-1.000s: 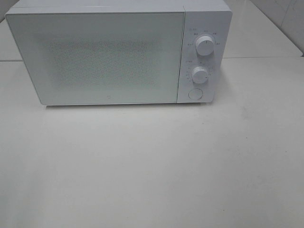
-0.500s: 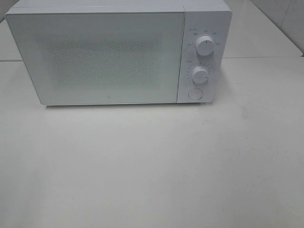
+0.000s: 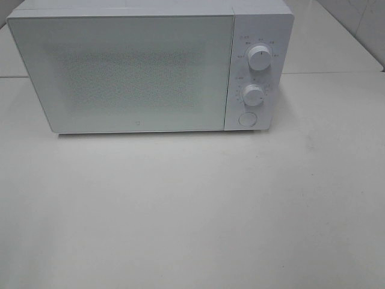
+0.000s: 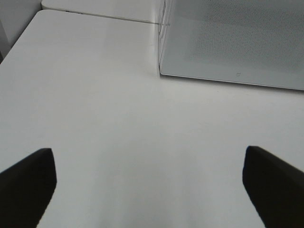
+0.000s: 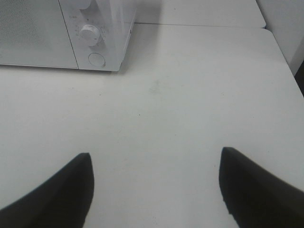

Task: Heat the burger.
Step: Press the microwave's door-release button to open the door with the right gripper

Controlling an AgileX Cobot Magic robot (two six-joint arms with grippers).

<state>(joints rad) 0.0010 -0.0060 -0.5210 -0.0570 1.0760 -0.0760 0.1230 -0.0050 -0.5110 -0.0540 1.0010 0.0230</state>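
Left hand (image 4: 148,159) and right hand (image 5: 156,156) hang released over the counter (image 3: 192,211), facing the shut microwave (image 3: 120,72); the burger is out of sight. Nothing has moved since earlier.

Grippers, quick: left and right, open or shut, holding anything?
Left gripper: open, holding nothing.
Right gripper: open, holding nothing.
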